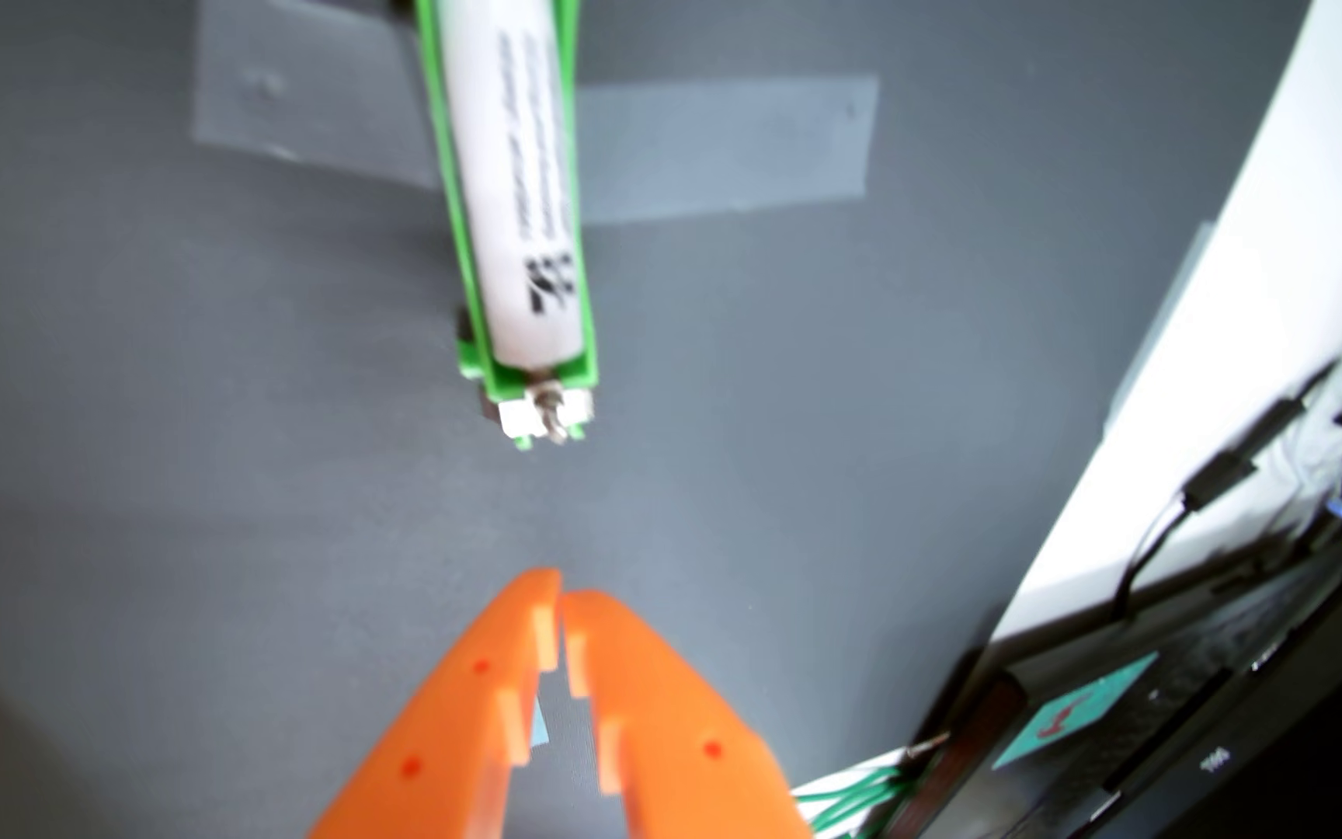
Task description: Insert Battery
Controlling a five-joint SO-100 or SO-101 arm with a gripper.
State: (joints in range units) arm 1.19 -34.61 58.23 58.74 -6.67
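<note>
orange and blurred, the tool (561, 601) rises from the bottom edge of the wrist view, and we see its two fingers (490, 686) brought together at the tips with only a thin slit between them, holding nothing. between the fingers lower down we glimpse a small patch of pale blue, too blurred for us to name.

beyond the tips lies bare grey worktop (167, 444), and past that gap we find the white battery (518, 177), a long cylinder with black print along its side. it lies seated in a green holder (583, 323), whose rails run along both of its flanks. at the holder's near end we see a metal contact with a small screw (548, 415). battery and holder stretch away from us to the top edge of the view, well apart from the tool.

strips of clear tape (732, 149) cross under the holder and lie flat on the worktop on both sides of it.

along the worktop's right edge we see a white panel (1216, 282), with black cables (1184, 516) beside it, a dark device (1257, 726) with a teal label in the lower right corner, and thin green wires (853, 795) next to it.
</note>
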